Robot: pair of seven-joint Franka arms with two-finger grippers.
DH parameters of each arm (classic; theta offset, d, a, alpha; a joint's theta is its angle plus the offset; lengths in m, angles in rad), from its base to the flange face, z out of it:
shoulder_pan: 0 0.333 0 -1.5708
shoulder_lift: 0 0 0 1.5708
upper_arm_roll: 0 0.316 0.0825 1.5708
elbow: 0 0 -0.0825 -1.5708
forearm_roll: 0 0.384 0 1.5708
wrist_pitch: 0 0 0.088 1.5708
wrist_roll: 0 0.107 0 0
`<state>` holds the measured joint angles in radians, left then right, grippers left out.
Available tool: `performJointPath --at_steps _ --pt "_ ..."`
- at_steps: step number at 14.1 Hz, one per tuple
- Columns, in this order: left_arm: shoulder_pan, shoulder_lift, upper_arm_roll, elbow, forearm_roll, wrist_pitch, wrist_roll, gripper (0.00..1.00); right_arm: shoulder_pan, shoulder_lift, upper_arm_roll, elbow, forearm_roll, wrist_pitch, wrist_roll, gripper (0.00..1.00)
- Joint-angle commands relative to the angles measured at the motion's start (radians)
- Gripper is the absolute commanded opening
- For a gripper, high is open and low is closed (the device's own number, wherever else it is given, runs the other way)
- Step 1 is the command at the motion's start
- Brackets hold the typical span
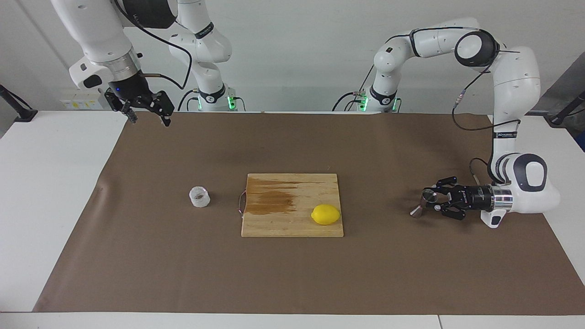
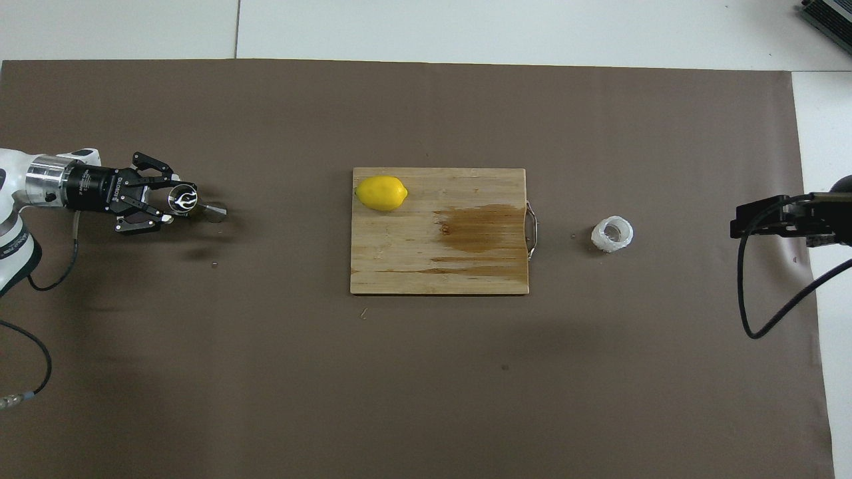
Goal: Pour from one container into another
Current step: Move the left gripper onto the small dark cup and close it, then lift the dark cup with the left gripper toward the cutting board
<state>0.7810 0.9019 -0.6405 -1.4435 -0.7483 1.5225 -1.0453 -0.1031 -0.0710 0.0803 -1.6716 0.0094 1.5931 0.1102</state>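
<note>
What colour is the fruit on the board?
Yellow: the lemon, clearest in the overhead view.

A rectangular pale wooden cutting board [image 1: 292, 205] [image 2: 439, 230] lies flat at the middle of a wide sheet of brown paper [image 1: 292, 274] [image 2: 426, 372] that covers most of the white table [image 1: 50, 183] [image 2: 532, 26]. A dark brown wet-looking stain [image 1: 269, 201] [image 2: 476, 229] spreads over the board's half toward the right arm's end (thinner streaks run alongside it). A small metal handle [image 1: 241, 203] [image 2: 532, 229] is fixed to that same short edge. A smooth, oval yellow lemon [image 1: 326, 214] [image 2: 381, 193] rests on the board near the corner farthest from the robots, toward the left arm's end.
</note>
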Motion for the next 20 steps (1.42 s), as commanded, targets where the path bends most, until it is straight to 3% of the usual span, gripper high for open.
performJointPath --at_steps 1,10,15,20 --pt "0.018 0.008 -0.018 -0.005 0.003 -0.001 -0.016 0.00 -0.012 -0.006 0.006 0.000 0.004 -0.010 -0.018 1.00" --pt "0.012 -0.012 -0.041 -0.003 -0.055 -0.030 -0.035 0.00 -0.012 -0.006 0.006 0.000 0.004 -0.010 -0.018 1.00" --pt "-0.006 -0.130 -0.065 -0.049 -0.169 -0.025 -0.105 0.00 -0.012 -0.006 0.006 0.000 0.004 -0.010 -0.018 1.00" --pt "-0.094 -0.222 -0.065 -0.129 -0.249 0.025 -0.102 0.00 -0.012 -0.007 0.006 0.000 0.004 -0.010 -0.018 1.00"
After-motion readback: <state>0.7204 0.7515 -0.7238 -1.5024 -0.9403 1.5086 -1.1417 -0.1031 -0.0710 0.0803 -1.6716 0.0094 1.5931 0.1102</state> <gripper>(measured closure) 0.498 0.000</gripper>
